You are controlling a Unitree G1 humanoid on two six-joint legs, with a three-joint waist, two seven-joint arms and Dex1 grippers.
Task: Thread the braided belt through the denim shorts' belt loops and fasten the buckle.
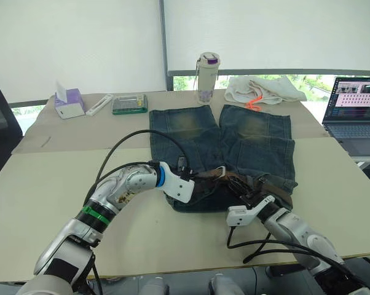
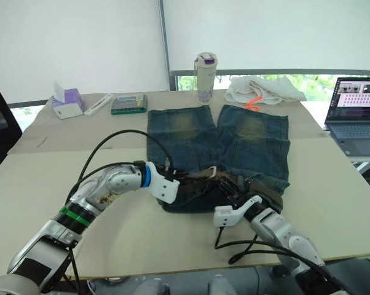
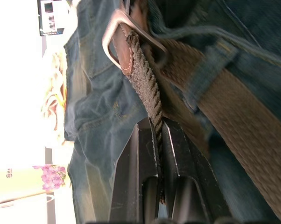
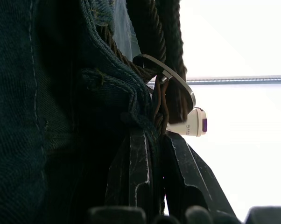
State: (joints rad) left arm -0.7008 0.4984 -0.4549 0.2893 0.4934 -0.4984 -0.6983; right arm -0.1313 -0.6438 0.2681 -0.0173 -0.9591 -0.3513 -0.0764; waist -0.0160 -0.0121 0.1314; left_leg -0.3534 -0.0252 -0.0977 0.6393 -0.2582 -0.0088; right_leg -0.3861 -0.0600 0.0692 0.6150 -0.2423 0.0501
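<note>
My left gripper [image 3: 154, 140] is clamped on the braided belt [image 3: 143, 79], just behind the buckle [image 3: 126, 28]. My right gripper [image 4: 154, 154] is closed on belt and denim at the waistband of the denim shorts [image 1: 246, 141]. A belt loop [image 3: 203, 70] crosses the strap in the left wrist view. The shorts lie flat on a beige table [image 1: 50, 190]. Beyond them stand a bottle [image 1: 207, 77], a tissue box [image 1: 69, 102], a white cloth [image 1: 262, 89] and a laptop [image 1: 357, 114].

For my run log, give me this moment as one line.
left tool: shut on braided belt near buckle | right tool: shut on belt at denim shorts waistband | buckle unfastened
</note>
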